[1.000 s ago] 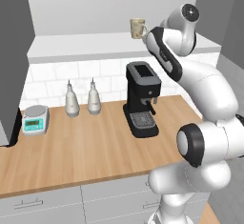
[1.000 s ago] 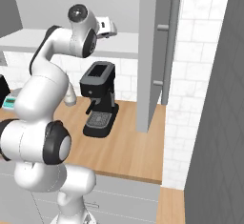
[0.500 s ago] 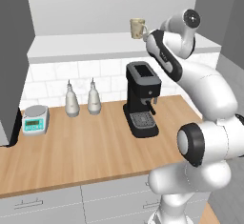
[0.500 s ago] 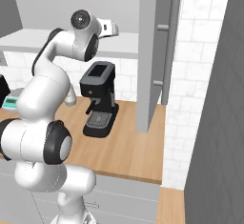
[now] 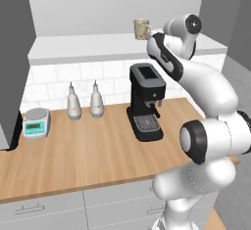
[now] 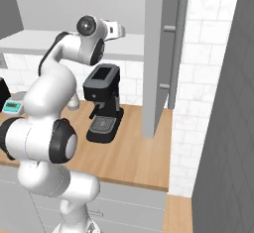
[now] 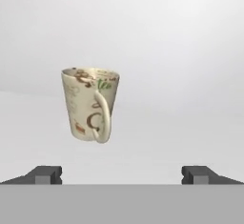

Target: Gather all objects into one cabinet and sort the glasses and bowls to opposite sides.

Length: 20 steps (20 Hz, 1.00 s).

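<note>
White tiled backsplash (image 5: 112, 72), wooden countertop (image 5: 93, 150), white drawer fronts (image 5: 73, 207) below, grey side panel (image 6: 158, 53)

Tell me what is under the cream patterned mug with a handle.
The cream patterned mug stands on the long white shelf board. Its own base hides the contact spot beneath it.

My arm rises from the base, bends at the elbow and reaches high toward the far wall, wrist level at shelf height. My fingers (image 7: 47, 174) stand spread wide apart, holding nothing, both tips pointing straight ahead with open space between them.
</note>
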Tool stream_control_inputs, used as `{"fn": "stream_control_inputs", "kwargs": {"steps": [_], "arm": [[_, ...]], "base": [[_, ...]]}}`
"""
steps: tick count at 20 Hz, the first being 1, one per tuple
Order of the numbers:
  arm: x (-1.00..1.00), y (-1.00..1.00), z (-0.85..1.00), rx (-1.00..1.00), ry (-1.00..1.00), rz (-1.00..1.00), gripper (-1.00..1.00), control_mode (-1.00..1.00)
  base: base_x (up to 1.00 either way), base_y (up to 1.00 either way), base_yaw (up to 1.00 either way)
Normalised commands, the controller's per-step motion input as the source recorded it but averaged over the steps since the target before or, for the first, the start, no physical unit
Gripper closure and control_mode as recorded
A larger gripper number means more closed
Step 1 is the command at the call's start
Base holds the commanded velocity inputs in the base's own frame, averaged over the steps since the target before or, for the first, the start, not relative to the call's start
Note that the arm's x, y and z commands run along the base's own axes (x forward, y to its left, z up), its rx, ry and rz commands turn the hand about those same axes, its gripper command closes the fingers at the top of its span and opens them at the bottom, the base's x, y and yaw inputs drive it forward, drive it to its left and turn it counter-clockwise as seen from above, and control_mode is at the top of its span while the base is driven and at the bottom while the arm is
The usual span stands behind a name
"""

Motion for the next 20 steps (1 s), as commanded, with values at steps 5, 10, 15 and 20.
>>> {"fn": "stream_control_inputs", "kwargs": {"steps": [5, 10, 15, 20], "arm": [[0.41, 0.04, 0.00, 0.06, -0.07, -0.05, -1.00, -1.00], [0.17, 0.17, 0.00, 0.01, -0.01, -0.01, -1.00, -1.00], [0.16, 0.30, 0.00, 0.01, 0.00, 0.00, -1.00, -1.00], [0.39, 0.20, 0.00, 0.05, 0.00, 0.00, -1.00, -1.00]], "base": [[0.00, 0.00, 0.00], [0.00, 0.00, 0.00], [0.00, 0.00, 0.00], [0.00, 0.00, 0.00]]}}
